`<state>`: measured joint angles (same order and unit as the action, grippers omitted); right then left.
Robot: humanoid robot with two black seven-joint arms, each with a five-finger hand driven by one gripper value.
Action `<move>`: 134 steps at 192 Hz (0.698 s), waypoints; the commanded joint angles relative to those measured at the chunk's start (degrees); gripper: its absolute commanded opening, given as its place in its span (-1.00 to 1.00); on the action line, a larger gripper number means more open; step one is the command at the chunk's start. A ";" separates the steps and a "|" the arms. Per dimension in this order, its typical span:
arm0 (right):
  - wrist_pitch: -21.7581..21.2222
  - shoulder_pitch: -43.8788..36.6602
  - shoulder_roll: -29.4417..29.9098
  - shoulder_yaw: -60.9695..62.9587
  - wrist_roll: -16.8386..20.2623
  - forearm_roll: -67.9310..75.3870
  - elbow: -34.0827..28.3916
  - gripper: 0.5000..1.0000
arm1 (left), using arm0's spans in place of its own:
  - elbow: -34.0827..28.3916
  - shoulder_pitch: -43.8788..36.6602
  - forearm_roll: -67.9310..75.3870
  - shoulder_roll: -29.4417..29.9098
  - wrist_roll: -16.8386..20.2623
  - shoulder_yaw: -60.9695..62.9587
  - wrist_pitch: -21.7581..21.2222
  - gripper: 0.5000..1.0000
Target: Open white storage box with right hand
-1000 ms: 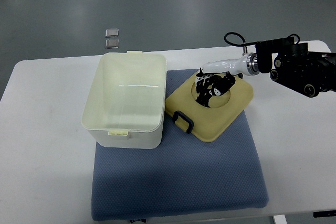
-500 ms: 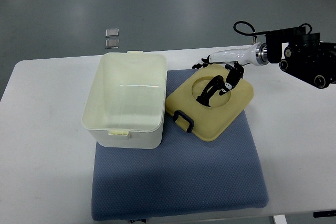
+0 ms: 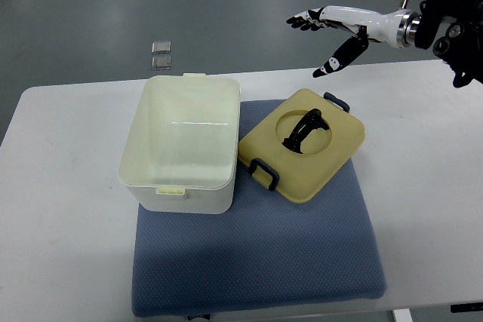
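Hovering right hand (image 3: pixel 332 29), fingers spread, empty; lid (image 3: pixel 303 144) beside open box (image 3: pixel 181 145).

White-shelled right hand (image 3: pixel 332 32) with black fingertips and black joints. Silver metal ring at the wrist, then a black forearm housing. Black cable looped above.

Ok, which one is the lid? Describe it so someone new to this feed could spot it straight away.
Start at the blue mat on the white table. The open white storage box stands on the mat's left part; the lid lies flat just to its right. It is the only yellowish piece, with a round recess holding a black handle and dark latches at its edges.
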<state>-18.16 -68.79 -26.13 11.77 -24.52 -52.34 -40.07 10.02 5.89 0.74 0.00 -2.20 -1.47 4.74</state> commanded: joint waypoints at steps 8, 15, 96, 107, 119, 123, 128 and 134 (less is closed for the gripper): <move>3.48 5.42 0.90 7.57 1.93 11.74 0.08 0.68 | 0.00 0.00 0.05 0.00 0.00 0.06 0.00 1.00; 4.97 7.18 1.08 9.15 2.99 15.24 0.08 0.68 | 0.00 0.00 -0.04 0.00 0.00 0.06 0.00 1.00; 9.02 19.66 4.68 15.57 3.25 42.76 -0.01 0.69 | 0.00 0.00 -0.04 0.00 0.00 -0.03 0.00 1.00; 9.02 20.36 4.77 15.66 2.81 43.82 -0.01 0.69 | 0.00 0.00 -0.04 0.00 0.00 0.06 0.00 1.00; 9.02 20.71 4.86 16.18 2.81 44.52 -0.01 0.69 | 0.09 0.00 -0.04 0.00 0.00 0.06 0.00 1.00; 9.02 20.80 4.86 16.27 2.90 44.61 -0.01 0.69 | 0.09 0.00 -0.04 0.00 0.00 0.06 0.00 1.00; 8.93 20.80 4.86 16.27 2.90 44.61 -0.01 0.69 | 0.09 0.00 0.05 0.00 0.00 0.06 0.00 1.00; 8.93 20.80 4.77 16.54 2.81 44.61 -0.01 0.69 | 0.09 0.00 -0.04 0.00 0.00 0.06 0.00 1.00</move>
<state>-9.14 -48.26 -21.32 27.80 -21.62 -8.16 -40.08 10.07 5.89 0.75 0.00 -2.20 -1.45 4.74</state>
